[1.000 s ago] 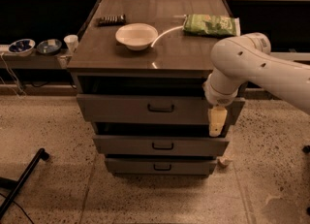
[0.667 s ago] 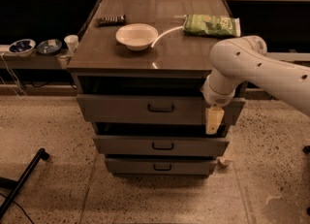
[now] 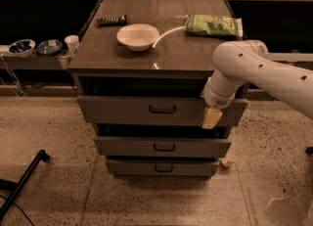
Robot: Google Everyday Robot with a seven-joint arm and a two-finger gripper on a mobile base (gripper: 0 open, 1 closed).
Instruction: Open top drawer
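Note:
The top drawer [image 3: 122, 110] is a wide grey-brown panel with a small dark centre handle [image 3: 162, 108]. It stands out a little from the cabinet, with a dark gap above it. My gripper [image 3: 212, 117] hangs on the white arm [image 3: 254, 71], which comes in from the right. The gripper's yellowish tip is in front of the right part of the top drawer's front, to the right of the handle. It is not on the handle.
Two shallower drawers [image 3: 164, 146] [image 3: 161, 168] sit below. The cabinet top [image 3: 181, 54] carries a white bowl [image 3: 138, 35], a green bag [image 3: 213, 25] and a dark flat object [image 3: 112, 20]. Small bowls [image 3: 22, 47] and a cup [image 3: 72, 43] stand on a left ledge. A black leg [image 3: 24, 183] lies at the lower left of the floor.
My gripper has moved slightly left and down along the top drawer's front. The drawers look unchanged.

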